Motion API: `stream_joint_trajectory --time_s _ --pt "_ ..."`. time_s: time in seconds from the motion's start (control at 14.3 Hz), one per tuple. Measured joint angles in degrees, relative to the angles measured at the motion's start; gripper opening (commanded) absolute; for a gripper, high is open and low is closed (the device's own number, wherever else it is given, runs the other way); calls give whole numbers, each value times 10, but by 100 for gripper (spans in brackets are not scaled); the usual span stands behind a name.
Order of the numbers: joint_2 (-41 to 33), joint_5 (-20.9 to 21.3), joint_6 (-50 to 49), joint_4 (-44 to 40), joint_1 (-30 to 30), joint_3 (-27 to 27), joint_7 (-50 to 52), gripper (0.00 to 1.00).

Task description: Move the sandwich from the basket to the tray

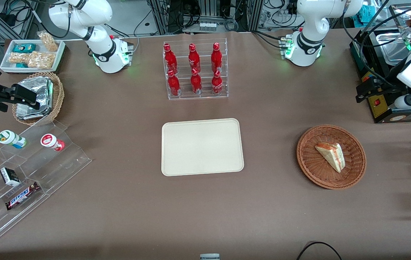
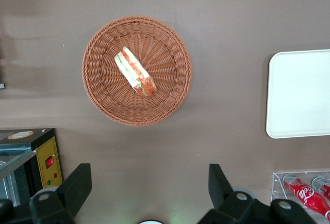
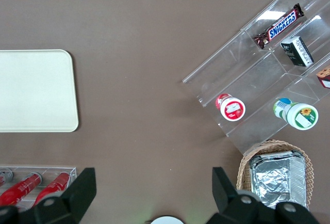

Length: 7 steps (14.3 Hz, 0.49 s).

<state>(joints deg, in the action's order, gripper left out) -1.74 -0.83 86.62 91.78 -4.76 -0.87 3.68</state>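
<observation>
The sandwich, a pale wedge with red and green filling, lies in the round reddish-brown wicker basket toward the working arm's end of the table. The cream tray lies flat and bare at mid-table. My left gripper hangs above the table, farther from the front camera than the basket and not touching it. In the left wrist view the gripper is open and empty, with bare brown table between its fingers. That view also shows the sandwich, the basket and the tray.
A clear rack of red bottles stands farther back than the tray and also shows in the left wrist view. A black and yellow box sits by the gripper. A tan basket of foil packets and a clear snack stand are toward the parked arm's end.
</observation>
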Motion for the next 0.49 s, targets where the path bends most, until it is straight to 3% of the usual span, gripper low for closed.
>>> stream_joint_trajectory --time_s 0.28,0.49 --pt "31 0 5 34 7 -5 0 100" --pt "86 1 85 66 23 -7 0 100"
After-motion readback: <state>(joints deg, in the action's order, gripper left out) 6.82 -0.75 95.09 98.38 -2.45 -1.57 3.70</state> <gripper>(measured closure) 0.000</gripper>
